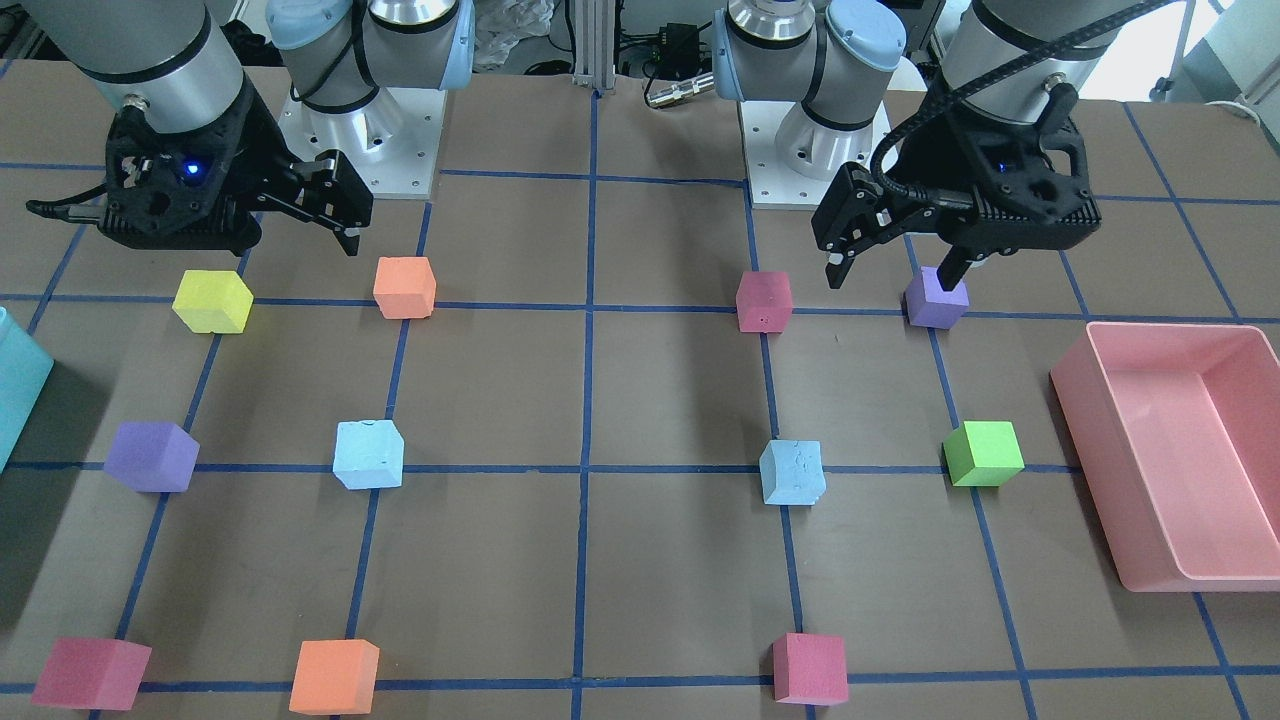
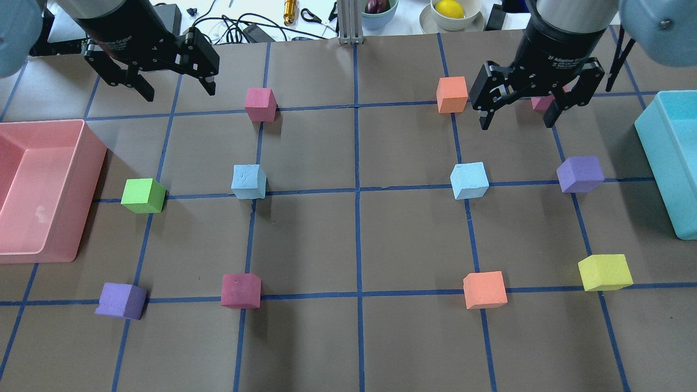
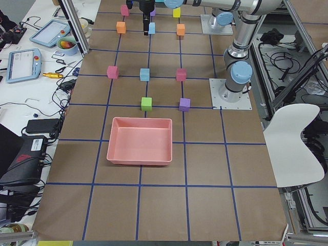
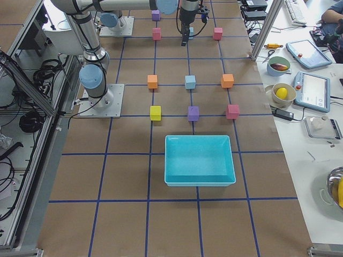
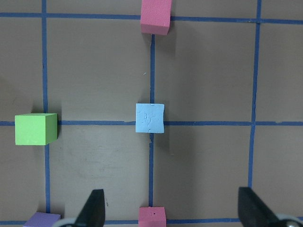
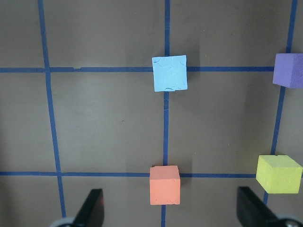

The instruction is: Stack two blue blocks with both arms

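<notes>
Both hover (jaws spread): left end effector [image 2: 178, 93], right end effector [image 2: 516, 124].

The right gripper [image 6: 169, 191] holds its two black fingers [image 6: 93, 209] spread wide. Between them, well apart from both, an orange cube [image 6: 165, 185] sits on a crossing of blue tape [image 6: 52, 123] on the brown desk [image 6: 104, 123]. The pale blue block [image 6: 169, 73] sits on the next crossing along that line, with a yellow cube [image 6: 278, 173] and a purple cube [image 6: 289, 70] off to one side

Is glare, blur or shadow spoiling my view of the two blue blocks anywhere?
Left wrist view: left blue block sharp, evenly lit; fingers just dark shapes at the bottom edge. Right wrist view: right blue block equally crisp. Overhead view: both clear, only faint shadows beside them, no glare.
</notes>
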Tool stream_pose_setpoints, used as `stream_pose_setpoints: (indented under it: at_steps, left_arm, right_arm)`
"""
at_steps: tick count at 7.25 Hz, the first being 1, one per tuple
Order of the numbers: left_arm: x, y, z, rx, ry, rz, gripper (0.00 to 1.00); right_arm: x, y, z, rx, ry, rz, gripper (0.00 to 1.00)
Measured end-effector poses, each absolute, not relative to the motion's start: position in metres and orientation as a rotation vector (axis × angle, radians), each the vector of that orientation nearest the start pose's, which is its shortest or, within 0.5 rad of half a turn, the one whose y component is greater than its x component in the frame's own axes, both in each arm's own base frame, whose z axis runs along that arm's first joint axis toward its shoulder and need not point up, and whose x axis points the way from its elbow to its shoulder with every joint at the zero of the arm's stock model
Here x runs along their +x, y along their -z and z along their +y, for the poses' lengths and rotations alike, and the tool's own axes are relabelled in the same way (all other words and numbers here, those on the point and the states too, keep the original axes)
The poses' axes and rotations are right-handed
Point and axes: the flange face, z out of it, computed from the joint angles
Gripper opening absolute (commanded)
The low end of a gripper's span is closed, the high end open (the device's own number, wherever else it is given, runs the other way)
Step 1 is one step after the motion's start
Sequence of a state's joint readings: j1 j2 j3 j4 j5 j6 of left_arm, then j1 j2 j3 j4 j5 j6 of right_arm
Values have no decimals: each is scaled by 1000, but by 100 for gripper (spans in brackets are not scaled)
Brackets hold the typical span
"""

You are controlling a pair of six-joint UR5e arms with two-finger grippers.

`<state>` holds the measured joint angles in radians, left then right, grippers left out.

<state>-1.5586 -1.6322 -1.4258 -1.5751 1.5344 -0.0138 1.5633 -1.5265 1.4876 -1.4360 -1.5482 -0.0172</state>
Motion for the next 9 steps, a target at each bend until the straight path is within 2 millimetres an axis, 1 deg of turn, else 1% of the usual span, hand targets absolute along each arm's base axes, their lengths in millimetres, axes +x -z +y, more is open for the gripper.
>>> stream_pose_setpoints:
  at_steps: [5, 9]
  left_arm:
    - [-135, -521, -517, -23, 105, 3180, 100]
    - [-133, -521, -516, -18, 109, 3174, 100]
  right_arm:
    - [131, -495, -500, -13, -154, 3119, 100]
    - [130, -493, -500, -15, -171, 3129, 100]
